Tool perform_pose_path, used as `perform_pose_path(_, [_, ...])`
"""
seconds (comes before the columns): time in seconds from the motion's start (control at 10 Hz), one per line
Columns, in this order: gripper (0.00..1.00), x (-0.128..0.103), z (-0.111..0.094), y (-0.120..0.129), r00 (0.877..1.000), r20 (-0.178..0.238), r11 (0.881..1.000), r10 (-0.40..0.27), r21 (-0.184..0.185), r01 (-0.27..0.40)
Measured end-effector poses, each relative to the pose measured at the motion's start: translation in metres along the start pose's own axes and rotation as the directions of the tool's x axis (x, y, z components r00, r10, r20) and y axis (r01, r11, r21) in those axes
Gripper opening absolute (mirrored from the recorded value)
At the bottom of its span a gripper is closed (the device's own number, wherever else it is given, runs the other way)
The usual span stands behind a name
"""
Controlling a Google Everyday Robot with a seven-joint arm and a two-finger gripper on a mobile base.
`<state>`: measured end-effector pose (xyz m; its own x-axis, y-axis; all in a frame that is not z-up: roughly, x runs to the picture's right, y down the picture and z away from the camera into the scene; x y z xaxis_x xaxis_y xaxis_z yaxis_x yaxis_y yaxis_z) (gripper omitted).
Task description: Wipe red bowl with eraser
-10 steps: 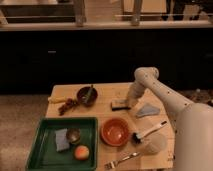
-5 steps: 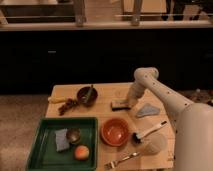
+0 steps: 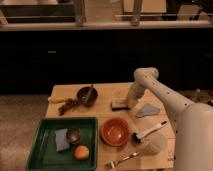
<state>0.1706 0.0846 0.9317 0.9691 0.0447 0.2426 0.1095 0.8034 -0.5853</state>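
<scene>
While gripper (image 3: 128,103) sits at eraser (image 3: 119,105) behind red bowl (image 3: 115,131), I can't tell if it's clamped; weak hold risks dropping it mid-carry.

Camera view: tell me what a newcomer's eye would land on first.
The white arm reaches in from the right, its gripper down close by the eraser at mid-table. Nearer the camera sits the red bowl, and left of it a green tray holding an orange fruit.
</scene>
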Motion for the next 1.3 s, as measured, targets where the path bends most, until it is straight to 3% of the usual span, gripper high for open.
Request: perform_pose_path(1.3, [0.11, 0.001, 0.0001, -0.0003, 1.0, -0.008, 1.0, 0.013, 0.014, -0.013])
